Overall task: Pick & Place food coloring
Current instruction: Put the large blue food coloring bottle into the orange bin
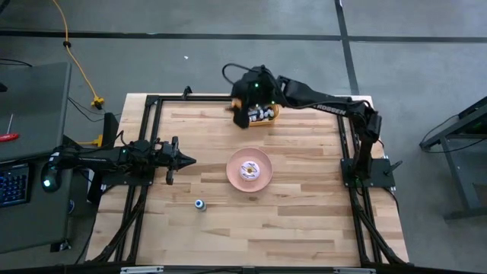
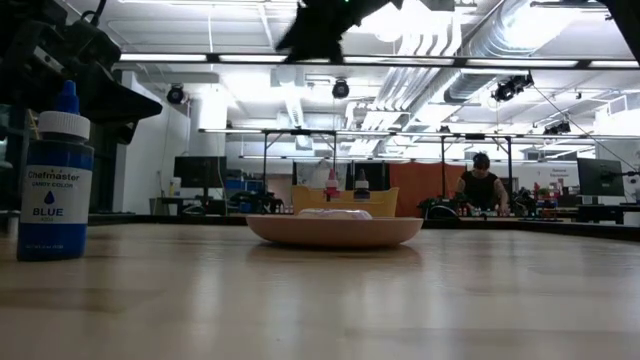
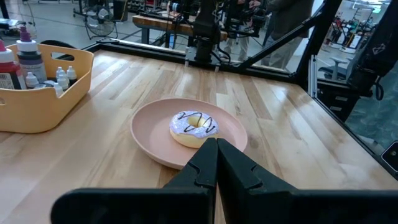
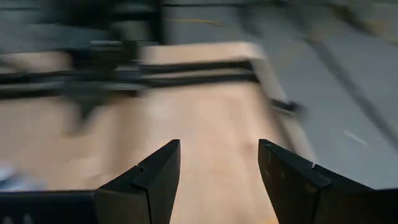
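A: Overhead, what is showing?
B: One blue-tipped food coloring bottle point(image 1: 199, 204) is standing alone on the tabletop point(image 1: 289, 221); the right pincer point(image 1: 245, 114) is hovering over the orange bin point(image 1: 268, 114).

A: Low view?
B: That bottle point(image 2: 55, 180) is standing left of the pink plate point(image 2: 335, 230).

A: Wrist views?
B: The left pincer point(image 3: 216, 163) is pressed together, pointing at the plate; the right pincer point(image 4: 219, 168) is spread.

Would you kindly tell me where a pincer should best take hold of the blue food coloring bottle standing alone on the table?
Grip the blue food coloring bottle across its labelled body, just under the white cap, coming down from above. It stands upright and apart from the pink plate, so both flanks look free; its pointed blue tip is probably too slim for a secure hold.
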